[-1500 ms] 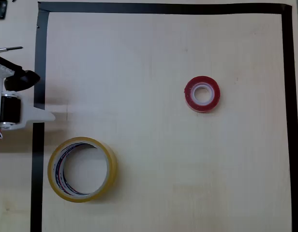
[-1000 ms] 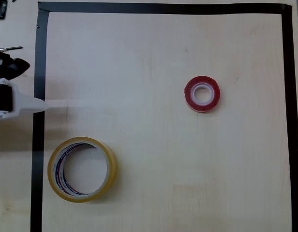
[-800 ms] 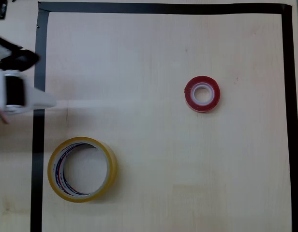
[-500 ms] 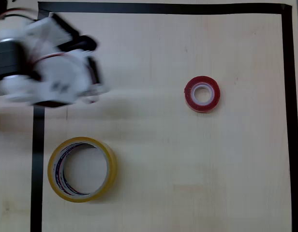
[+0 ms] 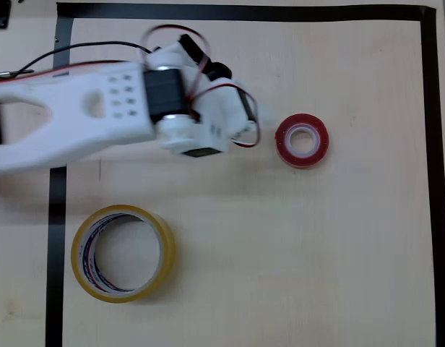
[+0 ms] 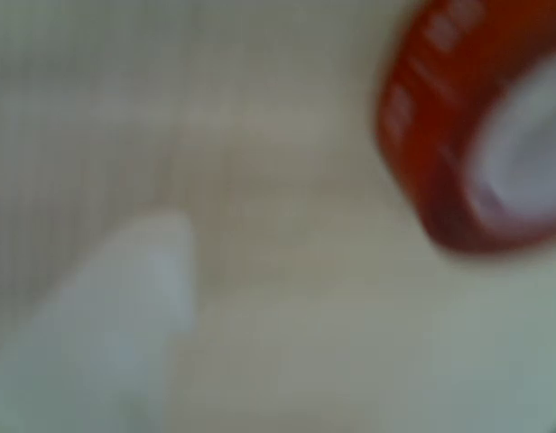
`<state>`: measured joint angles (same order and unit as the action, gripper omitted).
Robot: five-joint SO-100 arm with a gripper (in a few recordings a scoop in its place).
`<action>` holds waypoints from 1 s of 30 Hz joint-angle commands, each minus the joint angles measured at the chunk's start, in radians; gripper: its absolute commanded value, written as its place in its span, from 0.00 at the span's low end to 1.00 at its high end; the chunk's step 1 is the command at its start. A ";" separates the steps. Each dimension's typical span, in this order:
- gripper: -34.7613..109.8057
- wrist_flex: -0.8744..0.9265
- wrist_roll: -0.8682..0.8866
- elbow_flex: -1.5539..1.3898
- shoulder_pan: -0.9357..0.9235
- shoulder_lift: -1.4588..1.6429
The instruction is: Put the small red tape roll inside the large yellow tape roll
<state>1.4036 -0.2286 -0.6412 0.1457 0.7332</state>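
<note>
Red roll [image 5: 302,140], yellow roll [image 5: 122,253], white arm [image 5: 100,116].

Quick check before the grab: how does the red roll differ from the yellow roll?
The red roll is much smaller than the yellow roll. Red is glossy and opaque with a plain white core; yellow is translucent, its core printed with coloured lines. Red lies just right of the arm's tip in the overhead view; yellow sits apart, near the lower left. Both lie flat, holes up, untouched.

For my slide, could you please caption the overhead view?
White arm reaching toward the red roll; yellow roll lies apart at lower left.
</note>
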 commanded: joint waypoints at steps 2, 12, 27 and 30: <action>0.42 0.206 -0.038 0.847 -0.008 -0.351; 0.45 0.209 -0.038 0.859 -0.017 -0.310; 0.47 0.086 -0.048 0.637 -0.071 -0.351; 0.47 0.118 -0.049 0.607 -0.069 -0.351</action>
<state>1.4895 -0.2531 -0.0245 0.0782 0.2884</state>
